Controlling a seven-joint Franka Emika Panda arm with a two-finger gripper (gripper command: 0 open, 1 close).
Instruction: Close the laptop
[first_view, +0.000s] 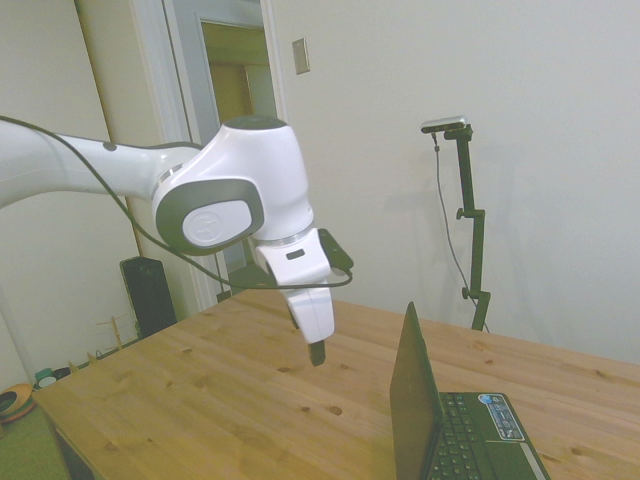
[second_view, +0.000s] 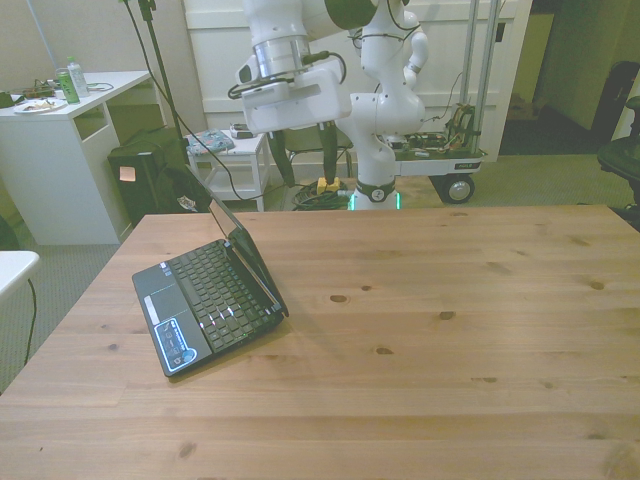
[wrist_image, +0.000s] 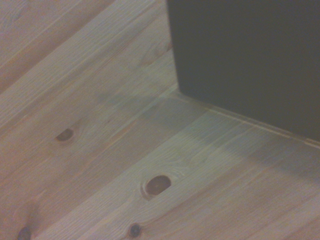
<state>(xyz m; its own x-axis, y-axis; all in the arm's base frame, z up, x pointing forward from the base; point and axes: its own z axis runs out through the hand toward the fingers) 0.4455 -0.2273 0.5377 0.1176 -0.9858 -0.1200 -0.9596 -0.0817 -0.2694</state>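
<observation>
The small black laptop (second_view: 205, 300) stands open on the wooden table (second_view: 450, 330), toward the front view's left. Its lid (first_view: 412, 400) is upright, tilted slightly back. The keyboard (first_view: 470, 440) and a blue sticker (second_view: 178, 347) on the palm rest are visible. My gripper (second_view: 307, 158) hangs in the air behind the lid's back side, well above the table and touching nothing. Its dark fingers (second_view: 284, 165) are open with nothing between them. In the side view the gripper (first_view: 316, 348) is left of the lid. The wrist view shows the lid's matte dark back (wrist_image: 250, 60) over bare wood.
A white desk (second_view: 60, 150) with a bottle stands off the table at the front view's left. A small white stand (second_view: 235, 160) and a wheeled cart (second_view: 440, 160) sit behind the table's far edge. Bare wood (second_view: 480, 380) spreads across the front view's right.
</observation>
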